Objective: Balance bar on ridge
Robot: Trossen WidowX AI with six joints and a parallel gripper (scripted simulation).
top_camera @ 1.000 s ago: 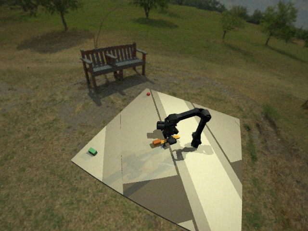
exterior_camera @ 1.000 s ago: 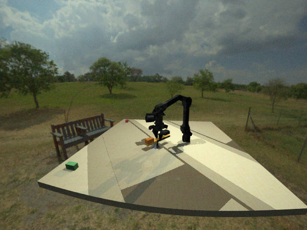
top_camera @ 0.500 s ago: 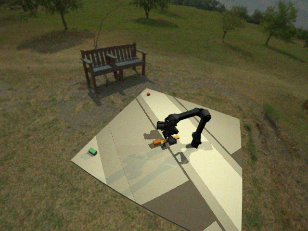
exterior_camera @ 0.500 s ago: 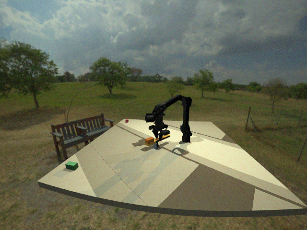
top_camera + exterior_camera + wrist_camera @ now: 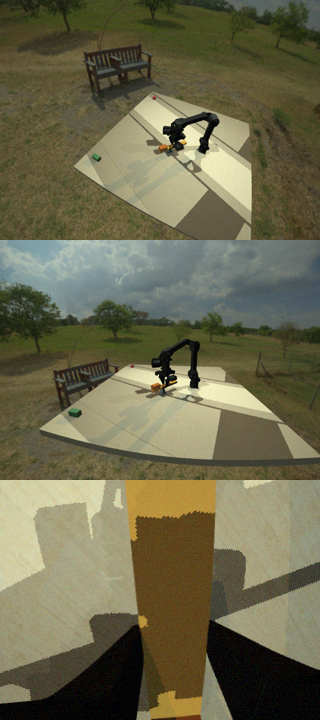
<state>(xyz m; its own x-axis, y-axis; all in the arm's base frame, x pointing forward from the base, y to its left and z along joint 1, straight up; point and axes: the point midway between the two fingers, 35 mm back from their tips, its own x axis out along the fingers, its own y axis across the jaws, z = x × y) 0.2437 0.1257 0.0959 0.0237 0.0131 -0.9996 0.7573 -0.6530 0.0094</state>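
Near the middle of the worktop (image 5: 232, 431), 1 black pincer (image 5: 166, 382) grips the yellow bar (image 5: 165, 385) with its orange end block, holding it across the small grey ridge (image 5: 162, 392), seemingly to balance it level.

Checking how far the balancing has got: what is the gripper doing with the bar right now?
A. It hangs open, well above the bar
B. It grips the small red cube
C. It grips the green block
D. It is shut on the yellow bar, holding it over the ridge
D: the gripper is closed on the yellow bar, whose orange end block juts out beside the ridge.
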